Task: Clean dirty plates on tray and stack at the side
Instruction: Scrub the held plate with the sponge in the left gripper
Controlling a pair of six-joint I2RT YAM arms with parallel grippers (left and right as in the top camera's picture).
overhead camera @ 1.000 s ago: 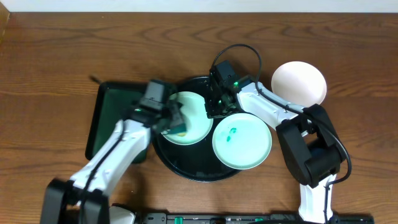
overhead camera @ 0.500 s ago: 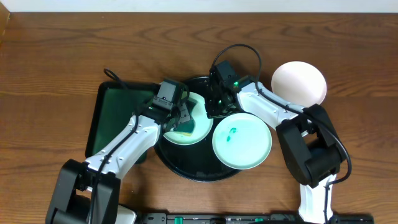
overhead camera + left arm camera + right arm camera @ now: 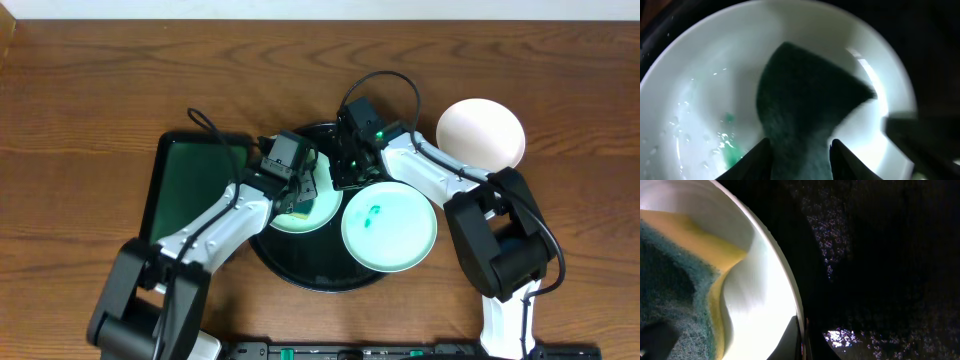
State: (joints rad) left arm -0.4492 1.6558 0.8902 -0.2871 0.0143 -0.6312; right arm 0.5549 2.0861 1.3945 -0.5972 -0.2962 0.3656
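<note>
At the left of the overhead view I see the green tray [image 3: 185, 190] lying on the table [image 3: 80, 100]. It is just beside the black tray [image 3: 300, 265], which sits in the middle.

My left gripper [image 3: 298, 195] is over the left plate [image 3: 328, 208]. That plate lies in the upper left part of the black tray. In the left wrist view the gripper [image 3: 800, 160] is partly open, closing around a sponge [image 3: 807, 115] – the dark green side faces the camera and the sponge is pressed into the plate [image 3: 705, 75]. A teal smear [image 3: 730, 150] shows at the lower left of that view, with small wet drops [image 3: 685, 125] around it.

My right gripper [image 3: 345, 178] is at the upper right edge of the same plate. In the right wrist view the plate's rim [image 3: 765, 280] runs down between the fingers [image 3: 792, 340], so the gripper [image 3: 801, 340] looks pinched on the rim. The sponge [image 3: 675, 295] shows there too, yellow and green, at the left. The black tray [image 3: 865, 255] fills the right side.

The middle plate [image 3: 390, 240] lies in the lower right part of the black tray, with its edge hanging over the tray's rim. It has a teal smear [image 3: 373, 215] near its middle.

The right plate [image 3: 481, 133] is on the table at the upper right – out of the black tray, plain white.
</note>
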